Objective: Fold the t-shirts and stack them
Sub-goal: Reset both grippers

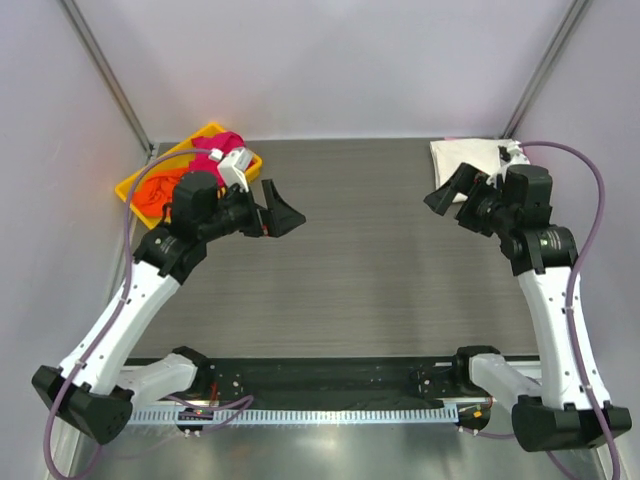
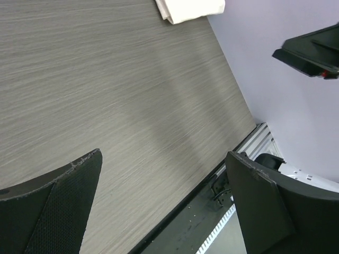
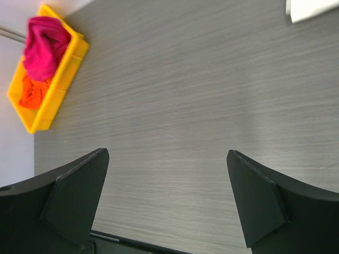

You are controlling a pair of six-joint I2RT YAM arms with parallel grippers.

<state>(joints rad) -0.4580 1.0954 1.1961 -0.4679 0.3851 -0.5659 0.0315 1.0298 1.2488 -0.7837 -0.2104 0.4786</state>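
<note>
On table point(image 1: 350, 260), far right, cream t-shirt point(image 1: 462, 157)

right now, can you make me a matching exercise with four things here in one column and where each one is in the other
Things:
1. white t-shirt
2. magenta t-shirt
3. orange t-shirt
4. left gripper

Places:
a. far end of the yellow tray
b. open above bare table
c. far right corner of the table
d. near end of the yellow tray

Pairs: 1-c, 2-a, 3-d, 4-b
</note>
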